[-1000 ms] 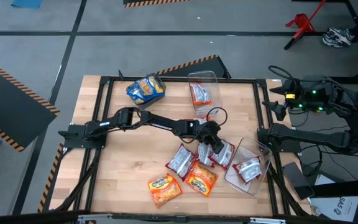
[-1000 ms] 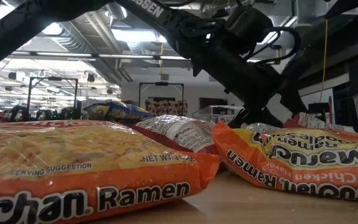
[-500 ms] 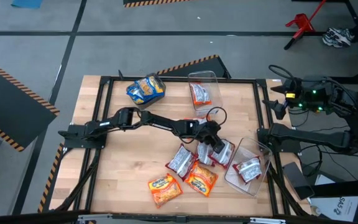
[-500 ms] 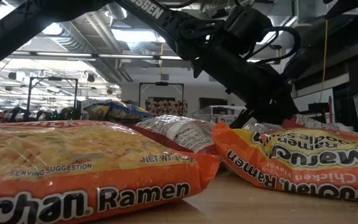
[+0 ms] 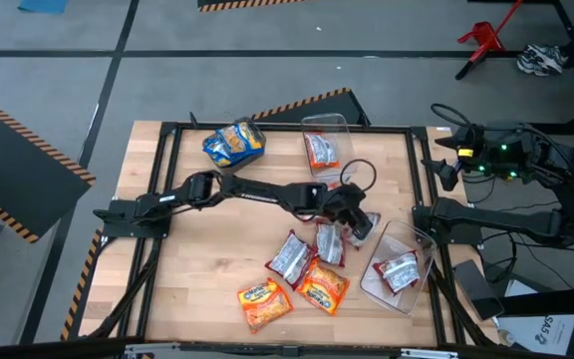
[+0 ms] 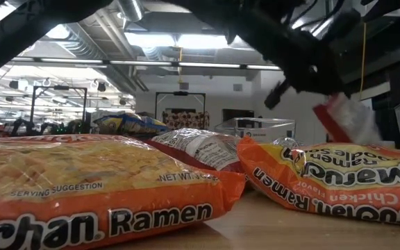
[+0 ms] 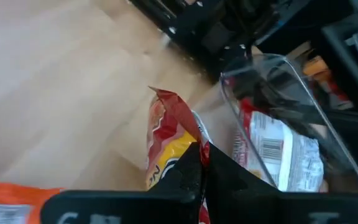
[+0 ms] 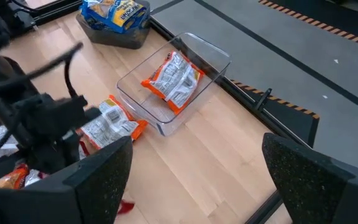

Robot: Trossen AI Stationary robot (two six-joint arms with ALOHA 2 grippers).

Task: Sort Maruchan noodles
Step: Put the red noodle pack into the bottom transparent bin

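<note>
Near the middle of the table, toward its right side, a red packet hangs pinched in the left gripper, whose fingers are clamped on one edge; the left wrist view shows the red foil wedged between them, just short of the right-hand clear bin. That bin already holds one red packet; a far bin holds an orange one, and a third, at the far left, holds blue-and-yellow packets. Several packets remain loose in the near heap, though the overlap makes the count unsure. The low view alone shows the held packet lifted clear of the table. The right gripper waits off the table's right edge, fingers wide apart.
</note>
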